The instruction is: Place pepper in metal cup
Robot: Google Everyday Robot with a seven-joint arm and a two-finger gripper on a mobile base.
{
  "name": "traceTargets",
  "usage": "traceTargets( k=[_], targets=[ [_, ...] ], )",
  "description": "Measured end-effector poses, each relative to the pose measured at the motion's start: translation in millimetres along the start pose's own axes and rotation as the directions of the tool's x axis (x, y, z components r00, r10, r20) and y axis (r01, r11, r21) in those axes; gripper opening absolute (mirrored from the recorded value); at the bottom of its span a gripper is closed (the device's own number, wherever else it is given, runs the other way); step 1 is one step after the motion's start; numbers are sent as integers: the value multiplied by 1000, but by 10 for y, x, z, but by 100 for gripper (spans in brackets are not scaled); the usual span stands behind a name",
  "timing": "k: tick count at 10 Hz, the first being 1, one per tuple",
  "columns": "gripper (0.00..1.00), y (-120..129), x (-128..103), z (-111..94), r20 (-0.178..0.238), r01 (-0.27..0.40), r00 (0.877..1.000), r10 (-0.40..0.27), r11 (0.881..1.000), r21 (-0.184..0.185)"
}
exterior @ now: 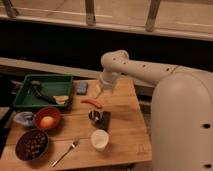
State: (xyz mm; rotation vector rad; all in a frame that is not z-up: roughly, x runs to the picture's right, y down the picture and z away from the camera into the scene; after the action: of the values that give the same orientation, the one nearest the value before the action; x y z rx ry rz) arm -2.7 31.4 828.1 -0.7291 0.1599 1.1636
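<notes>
Pepper (91, 103) lies flat on the wooden counter (125, 135), toward the back, its length running left to right at a slight slant. Nothing touches it. The gripper (99, 91) hangs just above and behind the pepper's right end, pointing down from the white arm (135, 67) that reaches in from the right. Whether the gripper is released or clenched cannot be told.

The metal cup (93, 116) stands upright near the pepper, on the front side of it, with a black block (106, 120) close against its right side; whether the two touch cannot be told. Further to the front stands a white cup (99, 139), apart from the metal cup. A fork (65, 152) lies slantwise to the left of the white cup.

At the left a red bowl (36, 117) holds a round orange fruit (47, 121), and in front of it a dark bowl (18, 145) is filled with small dark pieces. A green tray (55, 84) sits at the back left with a few things in it. A small blue pad (81, 88) lies between the tray and the gripper.
</notes>
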Motion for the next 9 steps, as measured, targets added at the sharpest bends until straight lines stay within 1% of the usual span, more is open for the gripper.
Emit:
traceTargets(
  k=[4,5,6,7,8,9],
  targets=[
    [68,-28,17,-5,0,-4,1000,4,1000,1],
    [68,-19,4,6,3,5,1000,-5,1000,1],
    [68,-13,-18,100,2,21,1000,-21,1000,-1],
    [68,48,-72,202,7,41,999,-41,999,-7],
    [68,128,-128,261,18,61,998,-60,998,-10],
    [68,172,-170,292,30,78,996,-78,997,-5]
  ],
)
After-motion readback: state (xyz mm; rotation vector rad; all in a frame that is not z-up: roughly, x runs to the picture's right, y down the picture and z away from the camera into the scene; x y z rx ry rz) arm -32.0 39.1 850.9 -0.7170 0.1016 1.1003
